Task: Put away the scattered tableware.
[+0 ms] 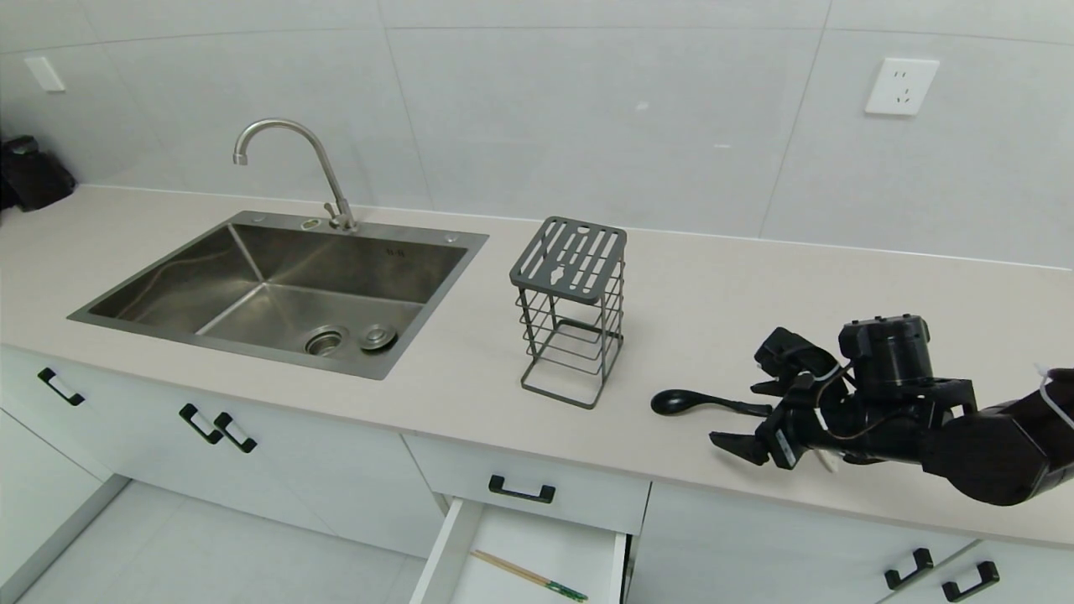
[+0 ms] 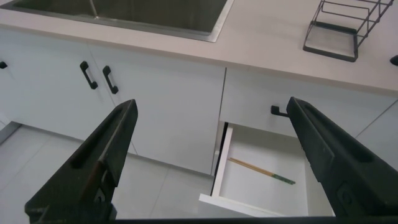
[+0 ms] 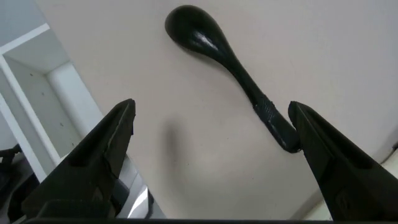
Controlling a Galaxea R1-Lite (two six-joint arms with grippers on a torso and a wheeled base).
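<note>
A black spoon [image 1: 681, 403] lies on the beige counter [image 1: 713, 310], right of the wire rack. My right gripper [image 1: 737, 415] hovers open just right of it, its fingers standing either side of the handle's end. In the right wrist view the spoon [image 3: 230, 68] lies between the spread fingers, with its handle end close to one finger [image 3: 317, 149]. Below the counter a white drawer [image 1: 470, 554] stands pulled out with a pair of chopsticks [image 1: 529, 577] inside. My left gripper [image 2: 211, 109] is open in front of the cabinets, with the drawer [image 2: 221, 162] and chopsticks [image 2: 261, 171] beyond it.
A dark wire cutlery rack [image 1: 570, 310] stands mid-counter. A steel sink [image 1: 277, 289] with a faucet [image 1: 294, 164] is set in to the left. Closed cabinet doors and drawers with black handles [image 1: 520, 490] run below. The counter's front edge is just under the right gripper.
</note>
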